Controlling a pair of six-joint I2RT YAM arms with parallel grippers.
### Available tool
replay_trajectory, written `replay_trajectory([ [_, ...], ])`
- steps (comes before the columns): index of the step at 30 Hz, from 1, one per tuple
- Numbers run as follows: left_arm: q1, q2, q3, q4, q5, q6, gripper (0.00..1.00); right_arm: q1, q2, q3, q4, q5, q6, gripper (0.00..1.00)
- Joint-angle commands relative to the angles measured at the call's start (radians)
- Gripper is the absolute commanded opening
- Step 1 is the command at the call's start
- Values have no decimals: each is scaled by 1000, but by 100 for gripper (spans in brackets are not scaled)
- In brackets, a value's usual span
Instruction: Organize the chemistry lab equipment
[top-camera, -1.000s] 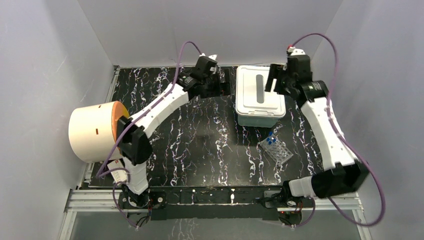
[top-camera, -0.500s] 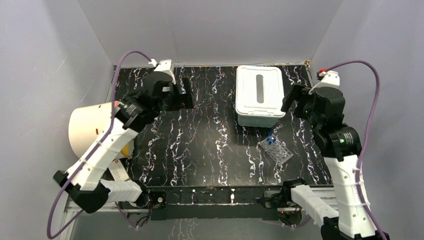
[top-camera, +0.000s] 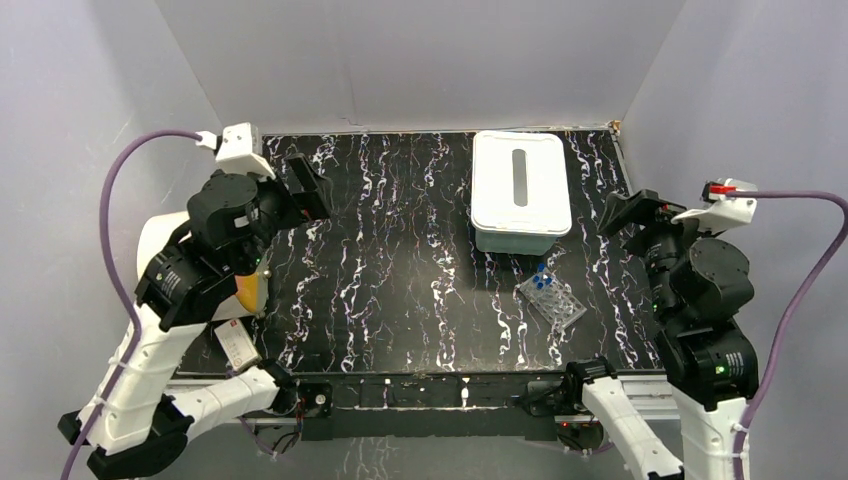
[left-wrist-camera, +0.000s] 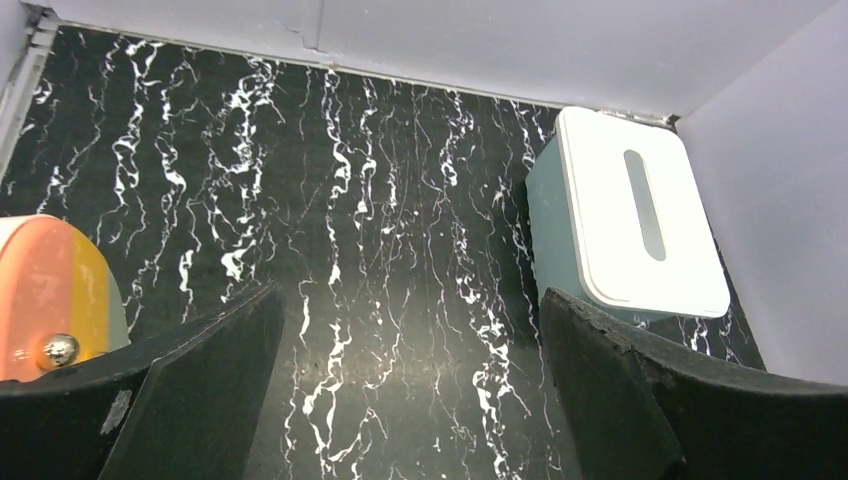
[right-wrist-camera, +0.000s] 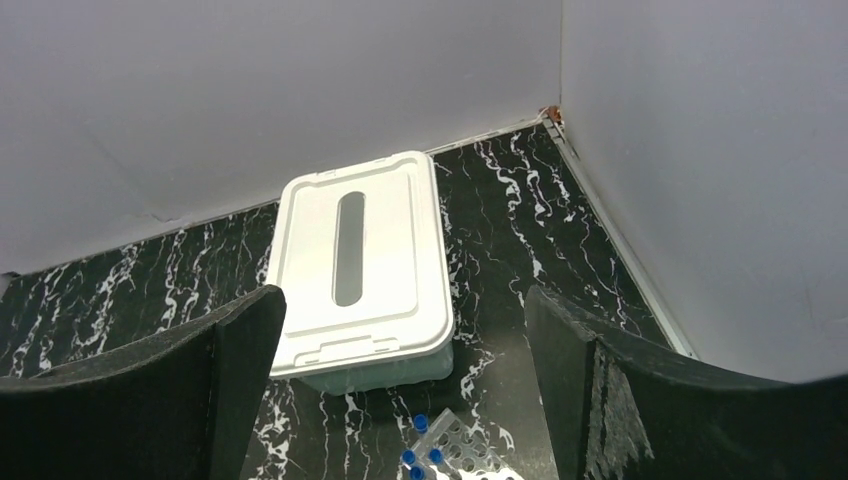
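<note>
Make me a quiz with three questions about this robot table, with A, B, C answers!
1. Where is the clear tube rack compared with the white lidded box?
A) on its lid
B) behind it, by the back wall
C) in front of it, on the arms' side

2. What colour are the caps on the tiny tubes?
A) red
B) blue
C) green

3. How is the right gripper?
A) open and empty
B) shut on a tube
C) shut on the rack

Answers:
1 C, the rack sits nearer the arm bases than the box.
2 B, blue caps top the tubes in the rack.
3 A, its fingers stand wide apart with nothing between them.
</note>
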Motion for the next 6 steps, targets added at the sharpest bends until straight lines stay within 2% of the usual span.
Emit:
replay_trajectory([
  [1,3,-40,-16,49,-66,37,98,2,-36,-7,98,45,-26,99],
  [6,3,-50,-20,65,-84,60,98,2,-43,-21,103,46,-23,99],
])
